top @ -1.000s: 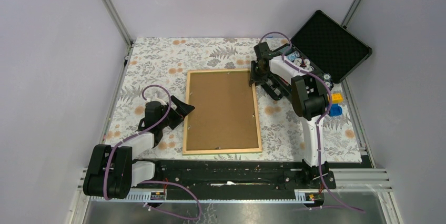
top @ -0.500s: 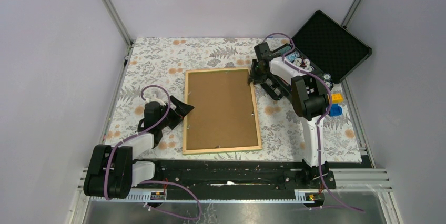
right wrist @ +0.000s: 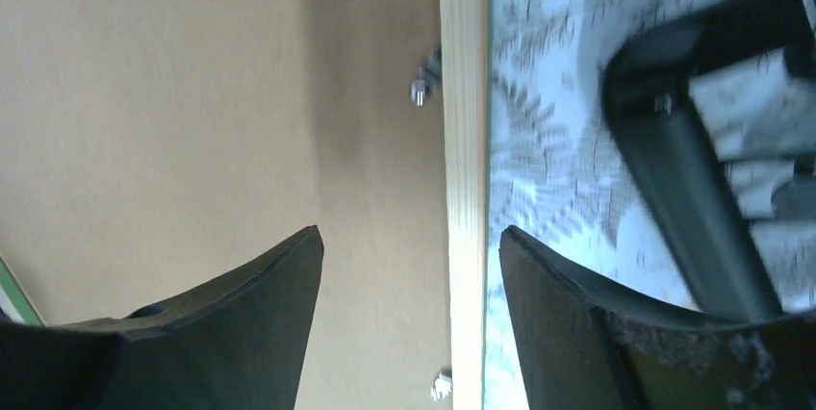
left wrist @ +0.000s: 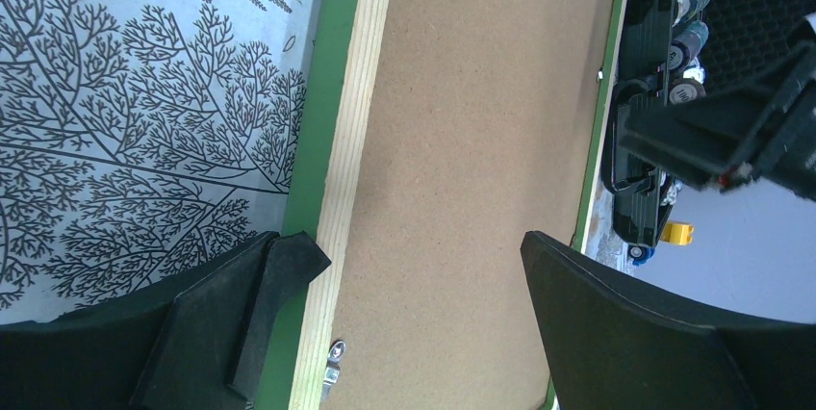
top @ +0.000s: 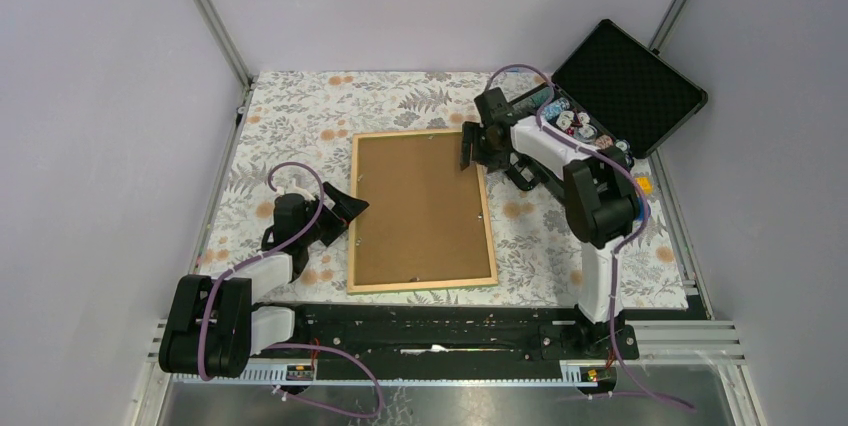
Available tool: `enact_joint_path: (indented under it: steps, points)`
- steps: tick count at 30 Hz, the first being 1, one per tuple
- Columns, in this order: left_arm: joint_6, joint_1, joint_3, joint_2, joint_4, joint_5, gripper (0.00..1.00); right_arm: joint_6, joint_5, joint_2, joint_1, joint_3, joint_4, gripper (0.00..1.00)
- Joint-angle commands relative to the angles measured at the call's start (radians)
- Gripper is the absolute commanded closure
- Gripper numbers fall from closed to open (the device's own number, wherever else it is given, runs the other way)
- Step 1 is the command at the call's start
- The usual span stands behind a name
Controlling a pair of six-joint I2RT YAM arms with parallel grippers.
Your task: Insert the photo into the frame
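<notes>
Here, you had the frame (top: 423, 286) lying face down at the middle of the floral table cover (top: 300, 116), brown backing panel (top: 420, 206) uppermost. The right gripper (top: 468, 151) hung fingers apart over the far right rail, beside a metal turn clip (right wrist: 420, 92). The left gripper (top: 352, 204), likewise spread, sat at the left rail. An open black case (top: 630, 86) stood just behind the right arm. Cover showed along the frame's far and left edges.

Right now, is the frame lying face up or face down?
Face down: the frame shows its brown backing upward, green face on the cloth.
</notes>
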Motion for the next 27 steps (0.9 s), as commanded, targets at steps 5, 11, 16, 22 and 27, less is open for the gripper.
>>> enact_joint_path:
  steps: [5, 11, 16, 22, 27]
  points:
    - [-0.004, 0.001, -0.012, -0.008, 0.033, 0.029, 0.01, 0.077, 0.022, -0.256, 0.047, -0.312, -0.025, 0.27]
    - [-0.003, 0.001, -0.012, -0.007, 0.035, 0.036, 0.01, 0.145, 0.048, -0.36, 0.09, -0.465, -0.01, 0.31]
    - [-0.002, 0.001, -0.012, -0.011, 0.035, 0.036, 0.01, 0.179, 0.032, -0.379, 0.097, -0.507, 0.047, 0.35]
    - [0.0, 0.001, -0.014, -0.014, 0.033, 0.038, 0.01, 0.225, 0.075, -0.345, 0.101, -0.483, 0.069, 0.36]
    - [0.0, 0.001, -0.016, -0.016, 0.035, 0.04, 0.01, 0.248, 0.136, -0.301, 0.112, -0.453, 0.04, 0.42]
